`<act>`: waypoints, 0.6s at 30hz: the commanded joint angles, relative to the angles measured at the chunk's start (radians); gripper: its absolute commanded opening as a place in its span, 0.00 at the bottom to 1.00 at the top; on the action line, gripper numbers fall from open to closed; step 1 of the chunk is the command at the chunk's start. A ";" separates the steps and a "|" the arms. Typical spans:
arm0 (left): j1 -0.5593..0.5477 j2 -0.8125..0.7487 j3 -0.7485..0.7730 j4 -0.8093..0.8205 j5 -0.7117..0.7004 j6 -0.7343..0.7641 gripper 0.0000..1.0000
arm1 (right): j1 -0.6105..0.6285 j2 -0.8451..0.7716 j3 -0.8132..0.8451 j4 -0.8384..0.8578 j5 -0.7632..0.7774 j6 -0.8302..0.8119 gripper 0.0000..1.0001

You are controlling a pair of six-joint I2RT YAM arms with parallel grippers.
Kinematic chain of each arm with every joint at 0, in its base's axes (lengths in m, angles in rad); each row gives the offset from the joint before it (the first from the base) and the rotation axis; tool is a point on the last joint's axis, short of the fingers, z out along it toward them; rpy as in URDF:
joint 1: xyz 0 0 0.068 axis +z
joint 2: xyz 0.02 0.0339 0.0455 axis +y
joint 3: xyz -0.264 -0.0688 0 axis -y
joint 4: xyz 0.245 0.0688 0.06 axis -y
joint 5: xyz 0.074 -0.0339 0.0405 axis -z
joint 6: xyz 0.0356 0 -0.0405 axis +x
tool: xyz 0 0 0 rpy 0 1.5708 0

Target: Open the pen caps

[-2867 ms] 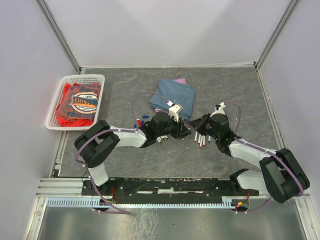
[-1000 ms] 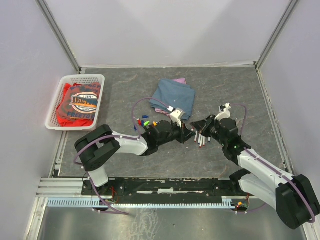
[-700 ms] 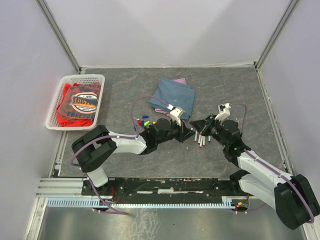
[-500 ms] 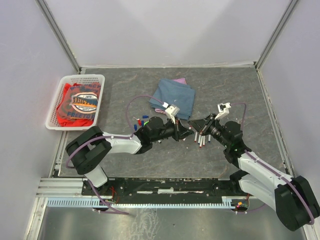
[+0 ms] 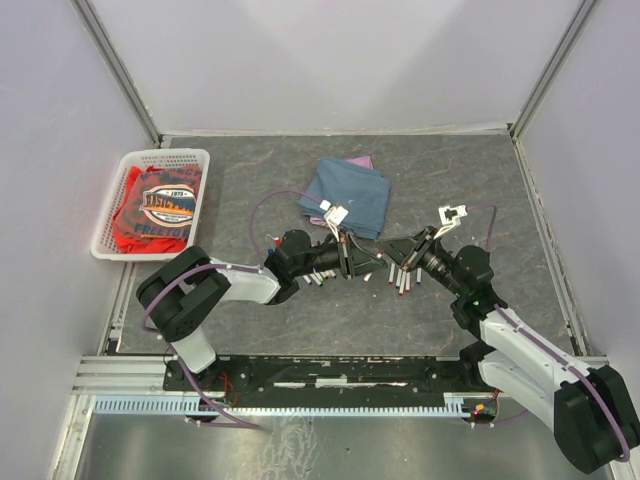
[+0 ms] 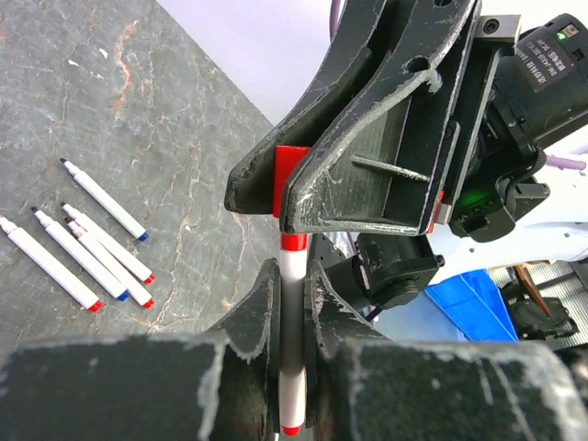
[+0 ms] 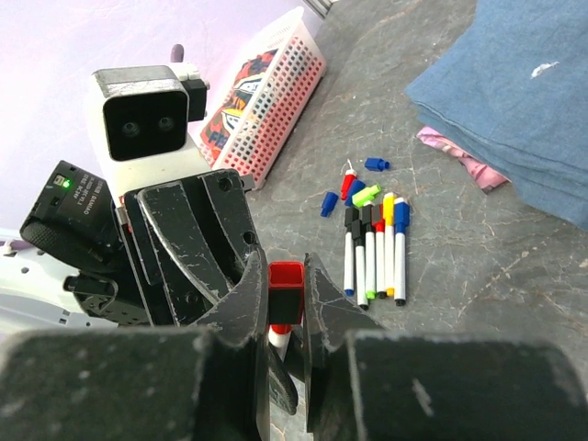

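My left gripper (image 6: 291,276) is shut on a white pen (image 6: 291,317) with red ends, held above the table's middle. My right gripper (image 7: 285,276) faces it tip to tip and is shut on that pen's red cap (image 7: 285,280); the cap (image 6: 292,167) lies in line with the barrel at its end, and I cannot tell whether it has come off. From above, the left gripper (image 5: 360,263) and the right gripper (image 5: 392,257) meet in front of the cloth. Several uncapped pens (image 5: 403,280) lie under the right gripper. Capped pens (image 7: 372,243) and loose caps (image 7: 354,188) lie by the left arm.
A folded blue cloth (image 5: 350,195) lies behind the grippers with a pink piece under it. A white basket (image 5: 110,205) holding a red printed shirt (image 5: 160,205) stands at the far left. Grey walls enclose the table on three sides.
The grippers have risen together and the left one has closed.
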 commanded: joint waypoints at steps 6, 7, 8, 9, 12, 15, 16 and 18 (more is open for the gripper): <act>-0.006 -0.097 0.012 -0.371 -0.273 0.148 0.03 | -0.046 -0.078 0.092 -0.312 0.276 -0.122 0.01; -0.023 -0.105 0.024 -0.425 -0.342 0.177 0.03 | -0.046 -0.078 0.105 -0.348 0.303 -0.123 0.01; -0.042 -0.112 0.042 -0.501 -0.419 0.209 0.03 | -0.046 -0.076 0.123 -0.393 0.323 -0.125 0.01; -0.058 -0.113 0.056 -0.534 -0.481 0.231 0.03 | -0.046 -0.070 0.140 -0.427 0.341 -0.126 0.01; -0.095 -0.102 0.084 -0.577 -0.605 0.259 0.03 | -0.046 -0.057 0.174 -0.505 0.387 -0.127 0.01; -0.131 -0.083 0.125 -0.637 -0.718 0.289 0.03 | -0.046 -0.048 0.190 -0.558 0.430 -0.129 0.01; -0.142 -0.075 0.137 -0.651 -0.745 0.297 0.03 | -0.047 -0.042 0.193 -0.570 0.443 -0.127 0.01; -0.160 -0.061 0.154 -0.673 -0.790 0.314 0.03 | -0.047 -0.034 0.203 -0.594 0.468 -0.127 0.01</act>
